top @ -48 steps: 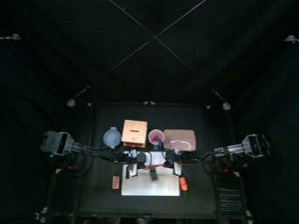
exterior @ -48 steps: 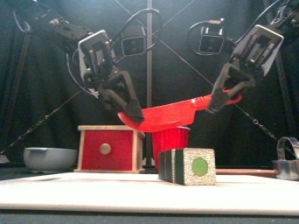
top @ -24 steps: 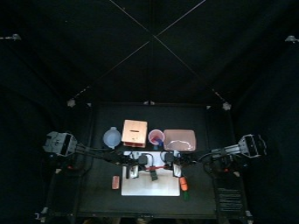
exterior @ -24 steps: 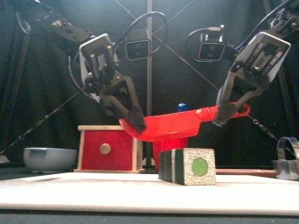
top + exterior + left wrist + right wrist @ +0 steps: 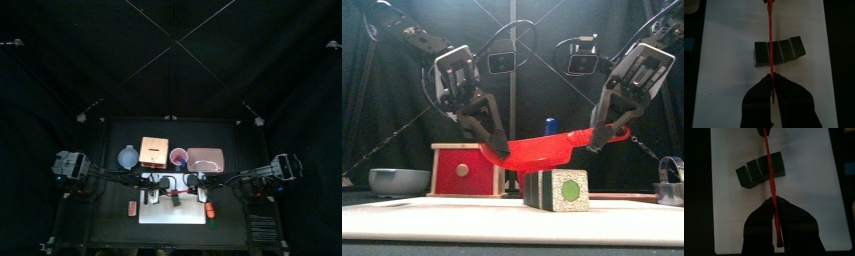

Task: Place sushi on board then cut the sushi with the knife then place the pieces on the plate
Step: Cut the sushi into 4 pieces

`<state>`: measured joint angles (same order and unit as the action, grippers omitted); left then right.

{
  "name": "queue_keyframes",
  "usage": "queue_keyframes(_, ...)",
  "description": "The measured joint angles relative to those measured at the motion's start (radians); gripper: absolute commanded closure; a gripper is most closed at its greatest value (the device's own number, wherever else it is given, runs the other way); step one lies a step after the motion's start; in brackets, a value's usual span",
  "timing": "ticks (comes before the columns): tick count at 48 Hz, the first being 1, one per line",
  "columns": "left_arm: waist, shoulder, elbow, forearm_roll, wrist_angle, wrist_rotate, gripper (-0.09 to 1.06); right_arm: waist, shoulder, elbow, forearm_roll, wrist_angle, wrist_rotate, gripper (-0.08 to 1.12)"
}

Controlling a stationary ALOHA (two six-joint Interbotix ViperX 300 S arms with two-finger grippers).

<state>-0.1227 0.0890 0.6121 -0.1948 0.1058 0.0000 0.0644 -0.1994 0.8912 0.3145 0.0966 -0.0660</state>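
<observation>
The dark green sushi roll [image 5: 556,190] lies on the white board [image 5: 462,220], its several blocks still joined [image 5: 779,50]. A red knife [image 5: 545,152] hangs just above it, running across the roll [image 5: 769,183]. Each end of the knife is held: my left gripper [image 5: 500,150] is shut on the left end and my right gripper [image 5: 605,138] on the right end. The blade sags in the middle and does not touch the roll. In the top view the board [image 5: 177,214] sits at the table's front, with both grippers over it.
Behind the board stand the wooden box with a red drawer front [image 5: 466,170], the blue-grey bowl [image 5: 398,180] and the red cup [image 5: 540,166] with a blue knife [image 5: 549,125]. The pink tray [image 5: 206,158] lies at the back right. A metal cutter [image 5: 669,186] sits at the right.
Both grippers have come down with the red knife. Its right end dropped most, so the blade now hangs lower and nearer level, close over the roll.
</observation>
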Motion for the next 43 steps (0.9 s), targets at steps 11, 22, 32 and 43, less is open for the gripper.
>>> queue_keyframes(11, 0.002, 0.006, -0.002, 0.000, 0.000, 0.000, 0.56, 0.000, 0.005, 0.000, -0.002, -0.002, 0.000, 0.66)
queue_keyframes(22, 0.002, 0.014, -0.005, 0.000, 0.000, 0.000, 0.56, -0.002, 0.008, 0.000, -0.002, 0.000, 0.000, 0.66)
queue_keyframes(32, 0.006, 0.031, -0.009, -0.002, 0.000, 0.000, 0.56, -0.003, 0.023, 0.000, -0.002, 0.000, 0.000, 0.66)
queue_keyframes(43, 0.008, 0.055, -0.015, 0.011, 0.000, 0.005, 0.56, -0.003, 0.057, 0.000, 0.000, -0.002, 0.000, 0.66)
